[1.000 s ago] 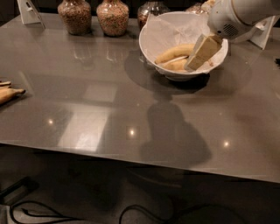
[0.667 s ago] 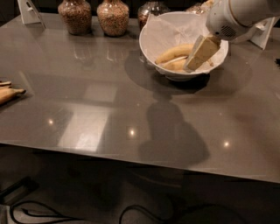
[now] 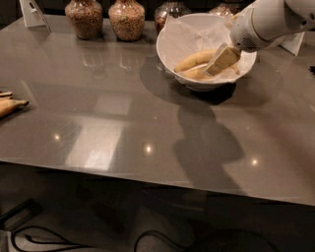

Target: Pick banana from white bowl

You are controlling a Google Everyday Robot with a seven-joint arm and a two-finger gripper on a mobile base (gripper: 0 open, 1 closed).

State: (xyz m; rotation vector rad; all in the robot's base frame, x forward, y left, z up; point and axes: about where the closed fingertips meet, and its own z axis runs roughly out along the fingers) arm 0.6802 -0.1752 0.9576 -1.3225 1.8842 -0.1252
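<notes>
The white bowl, wide and lined with crinkled white paper, stands at the back right of the grey table. Two bananas lie in it: a paler curved banana and a darker golden one just in front of it. My gripper, beige at the tip on a white arm coming in from the upper right, reaches down into the bowl. It sits at the right ends of both bananas and partly hides those ends.
Three glass jars of brown grains stand along the back edge left of the bowl. White cards stand at the back left and the right. Brownish peel-like pieces lie at the left edge. The table's front edge runs across below.
The gripper has shifted slightly to the left inside the bowl, closer onto the bananas. The bowl and bananas have not moved.
</notes>
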